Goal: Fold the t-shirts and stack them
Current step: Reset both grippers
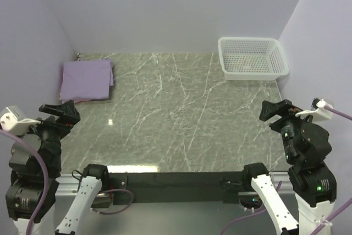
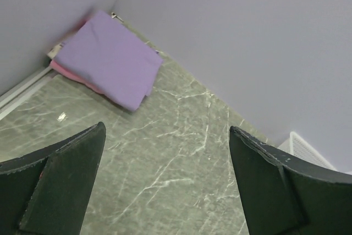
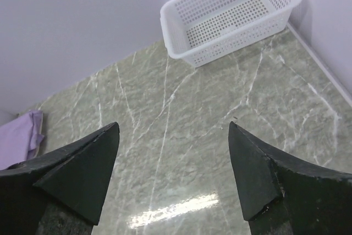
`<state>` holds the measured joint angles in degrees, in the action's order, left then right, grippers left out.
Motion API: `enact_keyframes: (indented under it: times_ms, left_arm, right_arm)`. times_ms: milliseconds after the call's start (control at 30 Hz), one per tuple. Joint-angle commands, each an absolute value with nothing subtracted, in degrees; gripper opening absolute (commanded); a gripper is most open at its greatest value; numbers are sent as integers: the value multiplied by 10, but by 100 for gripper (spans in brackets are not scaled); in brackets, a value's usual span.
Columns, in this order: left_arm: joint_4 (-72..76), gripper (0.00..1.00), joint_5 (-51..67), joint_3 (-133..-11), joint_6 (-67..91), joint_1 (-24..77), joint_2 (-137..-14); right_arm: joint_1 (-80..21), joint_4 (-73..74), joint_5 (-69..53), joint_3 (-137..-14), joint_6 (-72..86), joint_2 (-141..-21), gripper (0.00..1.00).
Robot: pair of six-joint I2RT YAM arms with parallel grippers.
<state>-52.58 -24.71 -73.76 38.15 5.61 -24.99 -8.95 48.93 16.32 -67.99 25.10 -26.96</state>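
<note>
Top external view: stacked t-shirts [image 1: 86, 79], lavender over pink, lie ahead of the spread, empty left gripper [image 1: 61, 115], well apart from the spread right gripper [image 1: 272, 115]

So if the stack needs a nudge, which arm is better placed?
Left, probably. The stack lies in the far-left corner, ahead of the open left gripper; the right gripper sits across the table, nearer the basket.

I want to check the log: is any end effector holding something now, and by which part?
Nothing is held. The left end effector and the right end effector both stand open and empty; the t-shirts lie stacked in the far corner.
</note>
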Motion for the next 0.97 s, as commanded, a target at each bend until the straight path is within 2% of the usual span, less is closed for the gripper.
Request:
enact_keyframes:
  times_ms: [0, 300, 933]
  left_arm:
    - [-551, 99, -297, -757, 358, 72, -229]
    - [-519, 99, -298, -710, 345, 83, -174]
    - [-509, 99, -275, -662, 359, 83, -182]
  right_arm:
    - [-99, 477, 178, -667, 223, -239, 86]
    - [-112, 464, 203, -644, 207, -214, 87]
    - [-120, 447, 194, -625, 200, -203, 88]
